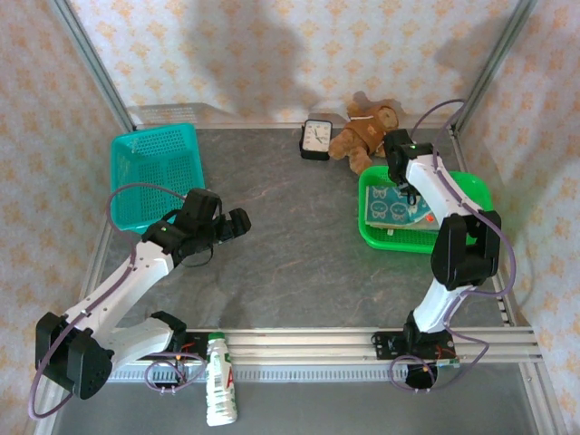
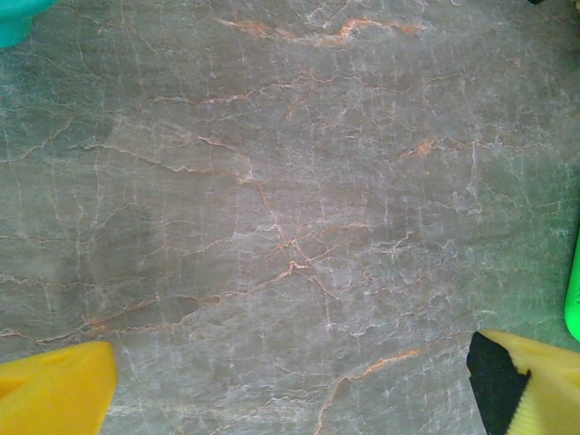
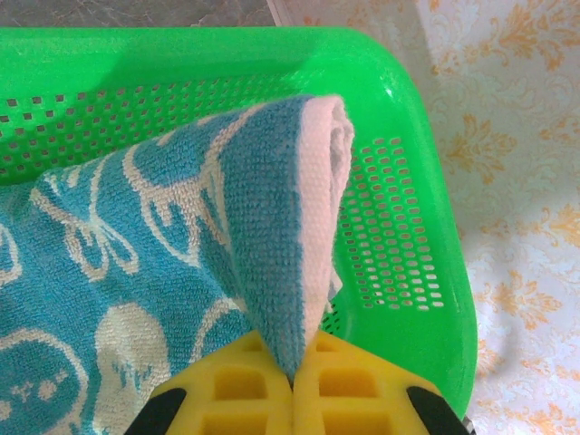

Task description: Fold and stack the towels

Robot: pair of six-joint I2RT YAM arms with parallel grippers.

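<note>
From above, the left end effector (image 1: 237, 223) hangs wide open over bare desk (image 1: 299, 263), well left of the green basket (image 1: 473, 188) holding the towel (image 1: 388, 210). Left wrist: its yellow fingers (image 2: 54, 390) are spread far apart. Right wrist: the right end effector (image 3: 294, 376) pinches the towel's raised fold inside the green basket.

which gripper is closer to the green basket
Right. The right gripper is shut on the towel lying in the green basket. The left gripper is open over bare table, far off to the basket's left.
</note>
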